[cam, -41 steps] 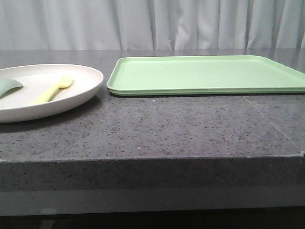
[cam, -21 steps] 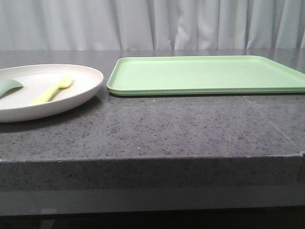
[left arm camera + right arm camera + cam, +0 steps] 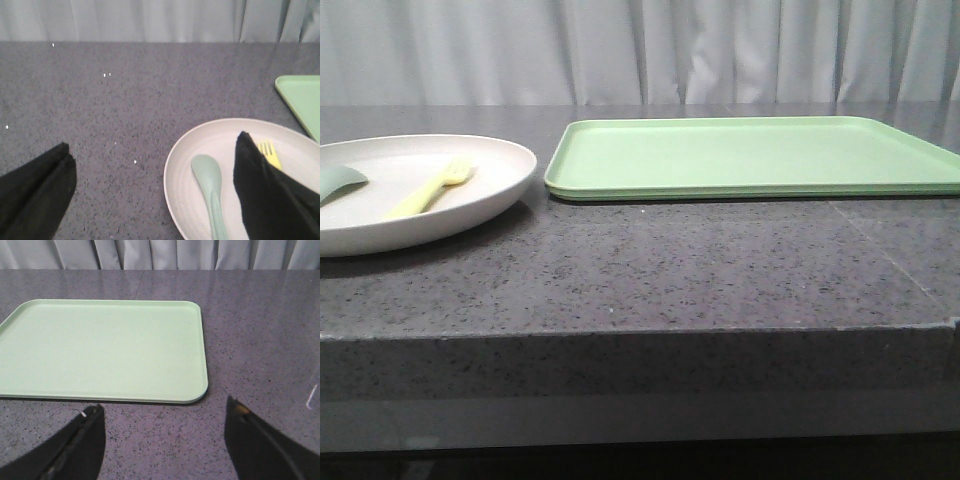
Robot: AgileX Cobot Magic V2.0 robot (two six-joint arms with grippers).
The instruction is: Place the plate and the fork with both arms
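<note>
The cream-white plate [image 3: 470, 200] lies at the left of the stone table, and the left wrist view shows it too [image 3: 185, 155]. On it rests the pale yellow fork [image 3: 430, 189], whose tines [image 3: 269, 151] peek out beside one black finger. My left gripper [image 3: 152, 150] hangs open above the plate's rim, one finger over the plate and the other over bare table. My right gripper [image 3: 162, 410] is open over bare table just short of the tray's near edge. Neither gripper shows in the front view.
A teal-green spoon [image 3: 210, 187] lies on the plate beside the fork, seen also in the front view [image 3: 338, 181]. A flat light green tray [image 3: 750, 155] sits at the right rear of the table [image 3: 100, 350]. The table's front edge [image 3: 640, 335] is near.
</note>
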